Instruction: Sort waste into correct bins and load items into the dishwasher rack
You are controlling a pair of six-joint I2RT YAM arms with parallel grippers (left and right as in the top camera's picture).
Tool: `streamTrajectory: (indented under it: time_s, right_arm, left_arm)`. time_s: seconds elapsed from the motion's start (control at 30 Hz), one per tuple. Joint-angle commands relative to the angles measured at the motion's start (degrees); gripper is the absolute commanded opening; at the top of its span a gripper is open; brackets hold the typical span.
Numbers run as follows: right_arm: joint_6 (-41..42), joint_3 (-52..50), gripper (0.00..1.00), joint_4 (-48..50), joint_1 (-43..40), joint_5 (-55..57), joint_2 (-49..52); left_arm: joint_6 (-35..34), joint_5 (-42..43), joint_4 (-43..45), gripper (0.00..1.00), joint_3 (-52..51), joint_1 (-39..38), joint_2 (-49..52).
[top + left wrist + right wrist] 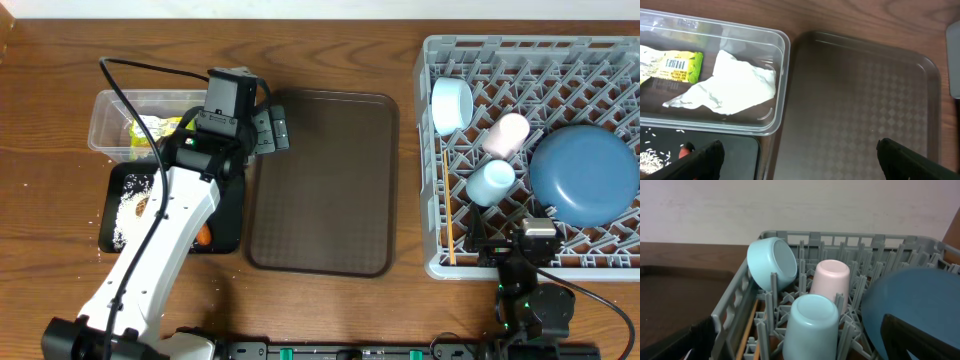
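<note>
A: Left pincer?
B: Left gripper [272, 130] is released, jaws spread wide with nothing in them. It hangs over the 10 o'clock corner of the brown serving tray [320, 180], just beside the clear tub [105, 125].
A: Right one?
B: Right gripper [522, 232] is also spread and empty, at the 6 o'clock edge of the dishwasher rack [440, 265].
A: Waste?
B: Wrapper [677, 67] and napkin [735, 85] lie in the tub, at the table's 10 o'clock. Rice [130, 205] and carrot stick [204, 236] are in the black tray [742, 157], at the tub's 6 o'clock.
A: Dishes?
B: All in the rack, at the table's 3 o'clock. Bowl [452, 105] is on its side at the rack's 11. Pink cup [507, 133] and light blue cup [490, 182] are mid-rack, bottoms up. Plate [585, 175] is at 3. Chopsticks [450, 238] lie along the 9 o'clock wall.
</note>
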Motion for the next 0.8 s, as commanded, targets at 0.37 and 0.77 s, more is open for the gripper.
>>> streamTrajectory:
  time_s: [0.37, 0.77]
  right_arm:
    - [0.37, -0.09, 0.99, -0.22, -0.37, -0.37, -0.42]
    - [0.37, -0.09, 0.99, -0.22, -0.37, -0.37, -0.42]
  left_arm:
    - [0.74, -3.3, -1.2, 0.98, -7.21, -0.09, -24.17]
    - [0.74, -4.17, -0.68, 0.98, -30.64, -0.09, -49.99]
